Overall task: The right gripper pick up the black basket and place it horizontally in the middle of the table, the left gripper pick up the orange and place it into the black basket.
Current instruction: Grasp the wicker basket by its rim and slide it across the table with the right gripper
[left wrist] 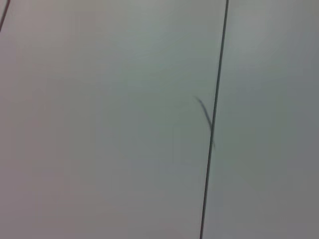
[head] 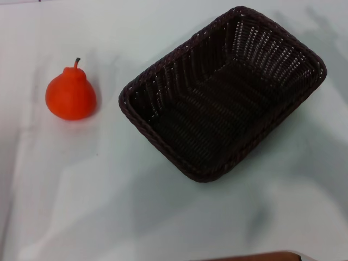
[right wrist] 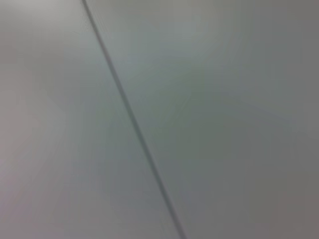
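The black basket [head: 223,95] lies on the white table [head: 81,190] at centre right in the head view, turned diagonally with its open side up and nothing in it. The orange [head: 70,95] pear, with a short dark stem, stands upright on the table to the left of the basket, apart from it. Neither gripper shows in any view. Both wrist views show only pale surface crossed by a thin dark line.
A brown edge [head: 255,256] shows at the bottom of the head view. A faint shadow falls on the table near the basket's front right.
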`<control>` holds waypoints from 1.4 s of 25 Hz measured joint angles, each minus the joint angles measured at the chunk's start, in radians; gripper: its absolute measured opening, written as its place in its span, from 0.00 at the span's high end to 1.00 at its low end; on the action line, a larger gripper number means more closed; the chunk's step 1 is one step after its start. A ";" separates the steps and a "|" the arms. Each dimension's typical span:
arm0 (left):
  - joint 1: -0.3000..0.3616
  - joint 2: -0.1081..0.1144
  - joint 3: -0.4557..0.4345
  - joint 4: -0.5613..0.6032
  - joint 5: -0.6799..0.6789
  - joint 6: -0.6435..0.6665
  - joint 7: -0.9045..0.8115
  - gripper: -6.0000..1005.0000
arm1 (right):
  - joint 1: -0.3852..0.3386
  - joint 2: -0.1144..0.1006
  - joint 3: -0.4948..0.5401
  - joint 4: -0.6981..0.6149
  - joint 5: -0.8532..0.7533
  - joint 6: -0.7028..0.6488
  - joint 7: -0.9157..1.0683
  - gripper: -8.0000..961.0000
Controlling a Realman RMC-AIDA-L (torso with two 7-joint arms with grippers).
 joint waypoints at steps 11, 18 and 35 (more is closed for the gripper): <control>-0.001 0.001 0.000 0.000 0.000 0.007 0.000 0.11 | 0.062 -0.041 -0.188 -0.733 -0.401 -0.002 0.962 0.02; -0.001 0.001 0.000 0.000 0.000 0.003 0.000 0.11 | 0.244 -0.114 -0.251 -0.913 -0.802 0.131 1.195 0.02; 0.001 0.000 -0.008 -0.002 0.000 -0.024 -0.006 0.11 | 0.445 -0.067 -0.555 -0.655 -1.104 -0.109 1.245 0.03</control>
